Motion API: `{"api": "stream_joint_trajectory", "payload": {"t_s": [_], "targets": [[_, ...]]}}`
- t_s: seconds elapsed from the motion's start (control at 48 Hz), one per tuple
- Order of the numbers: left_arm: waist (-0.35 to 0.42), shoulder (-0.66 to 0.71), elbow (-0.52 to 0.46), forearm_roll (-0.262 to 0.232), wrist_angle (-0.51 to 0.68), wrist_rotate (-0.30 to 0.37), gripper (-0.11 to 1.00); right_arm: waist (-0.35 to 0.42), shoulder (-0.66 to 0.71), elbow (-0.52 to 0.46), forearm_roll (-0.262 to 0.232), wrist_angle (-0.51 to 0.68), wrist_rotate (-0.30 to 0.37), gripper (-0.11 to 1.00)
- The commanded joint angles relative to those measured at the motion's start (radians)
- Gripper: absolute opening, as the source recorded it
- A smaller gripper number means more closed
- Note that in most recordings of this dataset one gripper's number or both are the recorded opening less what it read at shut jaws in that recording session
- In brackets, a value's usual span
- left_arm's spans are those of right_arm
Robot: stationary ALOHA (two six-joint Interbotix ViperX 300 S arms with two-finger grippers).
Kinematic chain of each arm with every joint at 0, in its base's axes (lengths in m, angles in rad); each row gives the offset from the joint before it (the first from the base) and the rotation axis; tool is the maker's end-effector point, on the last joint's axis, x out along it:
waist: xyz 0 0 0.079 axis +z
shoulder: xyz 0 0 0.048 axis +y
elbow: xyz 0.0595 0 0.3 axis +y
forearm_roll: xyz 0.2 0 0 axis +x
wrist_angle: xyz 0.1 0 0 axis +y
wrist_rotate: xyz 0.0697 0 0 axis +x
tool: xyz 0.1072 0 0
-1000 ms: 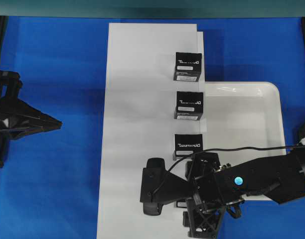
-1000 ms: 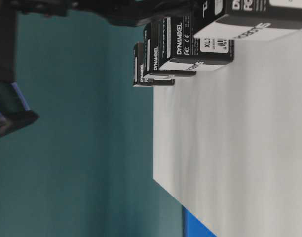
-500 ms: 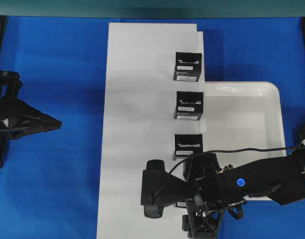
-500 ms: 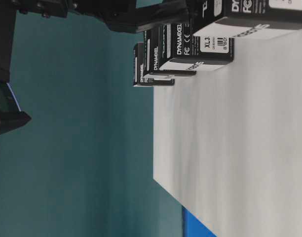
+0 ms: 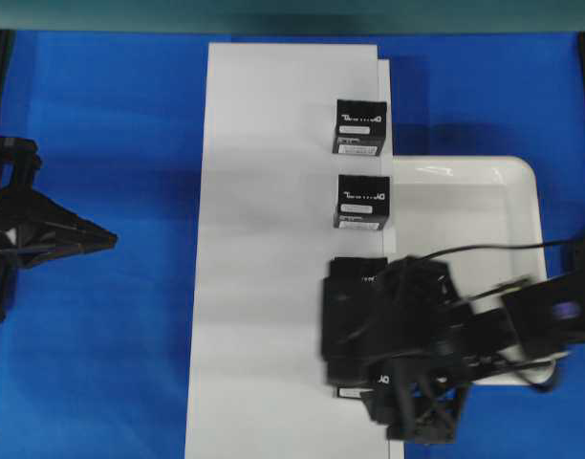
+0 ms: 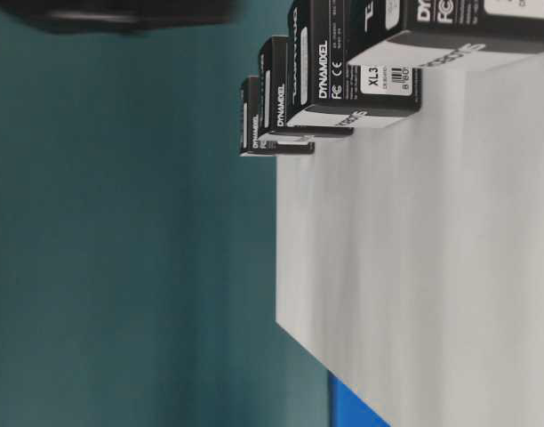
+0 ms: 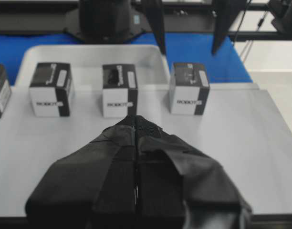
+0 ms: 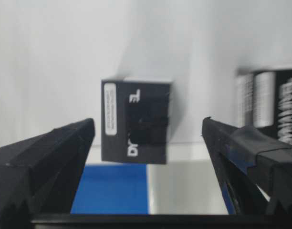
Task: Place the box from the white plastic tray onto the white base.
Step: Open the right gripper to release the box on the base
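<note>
Sitting at the far left of the overhead view, the black left gripper (image 5: 106, 238) rests over the blue table cover (image 5: 111, 124), its two fingers pressed together to a point; the left wrist view shows the same closed fingertips (image 7: 135, 125) with no gap and nothing between them, aimed toward the row of boxes.

Next to the right lies the long flat matte white base (image 5: 264, 239), running from the top of the overhead view to the bottom. Along its right edge stand black cardboard boxes with white lettering: one near the top (image 5: 360, 126), one at mid-length (image 5: 361, 202), and a third (image 5: 358, 273) partly covered by the blurred right arm. Below that third one, a small part of the small black box (image 5: 351, 391) with a white label strip shows under the arm, on the base near its lower right edge.

The right wrist view shows this small black box (image 8: 136, 121) standing on the white surface, at its edge with blue cloth below, centred between the two black fingers of the right gripper (image 8: 148, 143). The fingers are spread wide, well apart from the box on both sides, touching nothing.

Farthest right sits the glossy white plastic tray (image 5: 522, 191) with rounded corners, its left rim against the base and its lower part crossed by the right arm.
</note>
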Motion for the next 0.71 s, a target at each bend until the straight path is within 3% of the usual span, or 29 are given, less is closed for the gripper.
{"api": "stream_joint_trajectory", "payload": {"t_s": [0.0,0.125,0.271,0.5,0.687], "targets": [[0.0,0.003,-0.014,0.002,-0.006,-0.003,-0.07,-0.003,-0.077,0.006,-0.054,-0.049,0.003,0.99],[-0.002,0.006,-0.014,0.002,-0.006,-0.002,-0.07,-0.012,-0.173,0.048,-0.114,-0.123,0.003,0.99],[0.008,0.008,-0.008,0.002,0.018,-0.002,-0.07,-0.032,-0.264,0.129,-0.146,-0.193,-0.002,0.99],[0.005,0.006,-0.009,0.002,0.023,-0.003,-0.07,-0.072,-0.417,0.253,-0.152,-0.368,0.0,0.99],[0.005,-0.006,-0.008,0.002,0.026,-0.005,-0.07,-0.109,-0.551,0.322,-0.153,-0.396,-0.006,0.99]]}}
